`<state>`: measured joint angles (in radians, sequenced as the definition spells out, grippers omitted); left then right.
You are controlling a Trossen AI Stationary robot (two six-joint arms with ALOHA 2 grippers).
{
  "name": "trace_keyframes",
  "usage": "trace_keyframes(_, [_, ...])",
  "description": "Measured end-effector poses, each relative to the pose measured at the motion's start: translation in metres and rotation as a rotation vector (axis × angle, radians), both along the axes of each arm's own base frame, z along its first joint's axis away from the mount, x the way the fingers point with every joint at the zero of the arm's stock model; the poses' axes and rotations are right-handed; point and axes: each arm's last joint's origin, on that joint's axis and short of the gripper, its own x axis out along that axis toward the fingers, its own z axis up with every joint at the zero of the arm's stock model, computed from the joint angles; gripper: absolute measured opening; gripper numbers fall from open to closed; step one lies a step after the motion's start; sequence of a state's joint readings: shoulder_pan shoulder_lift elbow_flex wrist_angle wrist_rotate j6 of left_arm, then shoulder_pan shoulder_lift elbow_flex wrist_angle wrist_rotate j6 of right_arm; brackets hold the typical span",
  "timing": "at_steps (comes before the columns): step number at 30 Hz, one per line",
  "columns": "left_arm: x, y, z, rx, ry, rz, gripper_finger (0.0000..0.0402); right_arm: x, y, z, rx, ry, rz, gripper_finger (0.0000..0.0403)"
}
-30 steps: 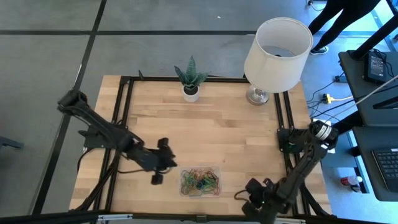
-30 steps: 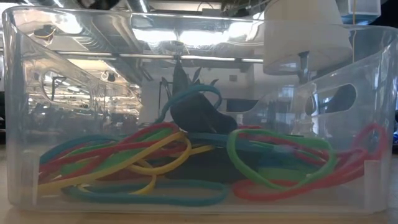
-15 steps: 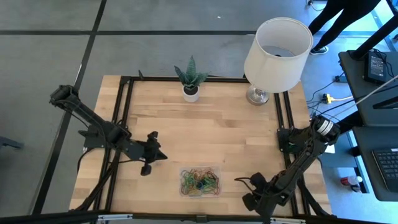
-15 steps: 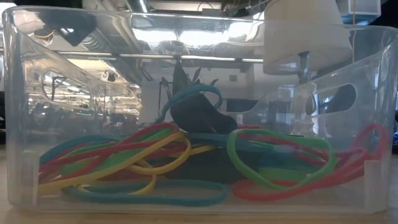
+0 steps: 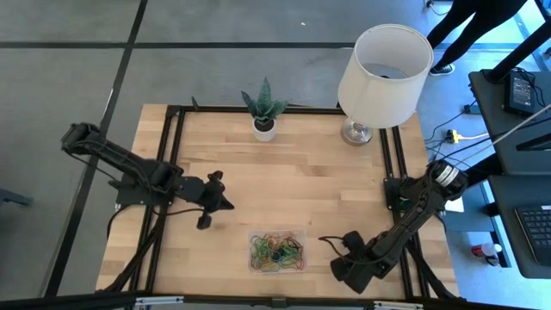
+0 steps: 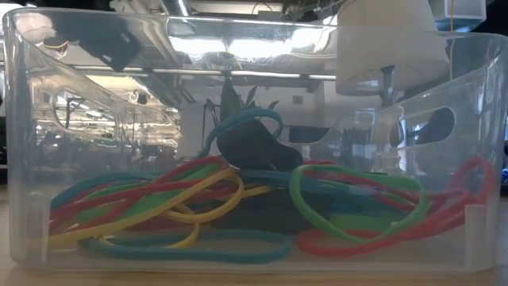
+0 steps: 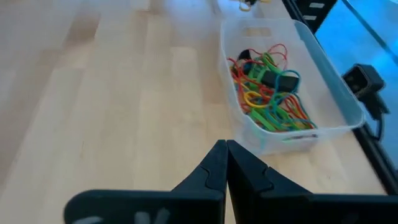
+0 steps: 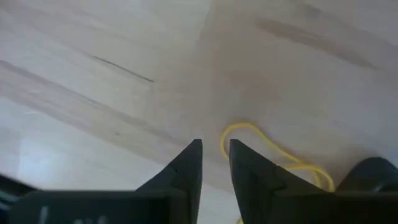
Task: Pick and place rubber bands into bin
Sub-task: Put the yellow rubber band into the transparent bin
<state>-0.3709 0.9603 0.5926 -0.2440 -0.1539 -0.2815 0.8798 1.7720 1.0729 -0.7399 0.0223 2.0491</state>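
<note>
Evenly lit from overhead, soft shadows. Ceiling-light glare across the bin [image 6: 32,119] wall. Wrist views blurred, with a blue cast at one edge.

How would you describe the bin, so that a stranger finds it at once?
On the wooden table, look at the front edge, far from the lamp and the potted plant. The bin is a clear, shallow tray, alone in holding tangled coloured rubber bands.
</note>
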Motion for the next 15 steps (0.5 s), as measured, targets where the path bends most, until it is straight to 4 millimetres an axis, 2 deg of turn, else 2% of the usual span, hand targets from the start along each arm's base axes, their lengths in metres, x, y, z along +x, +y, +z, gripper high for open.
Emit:
trace_keyframes(5, [0.002,0.008,0.001,0.027,-0.009,-0.003,0.0001,0.002,0.001,-0.01,-0.02,0.023,-0.002,0.0101])
trace_keyframes(9, [0.004,0.015,0.001,0.039,-0.01,-0.004,0.0002,0.003,0.004,-0.023,-0.024,0.084,0.009,0.0103])
trace_keyframes(12, [0.005,0.019,0.001,0.035,-0.008,0.007,0.0001,0.004,0.005,-0.03,-0.039,0.098,0.01,0.0086])
trace_keyframes(15, [0.006,0.024,0.001,0.055,-0.01,0.013,0.0001,0.004,0.006,-0.032,-0.039,0.1,0.009,0.0039])
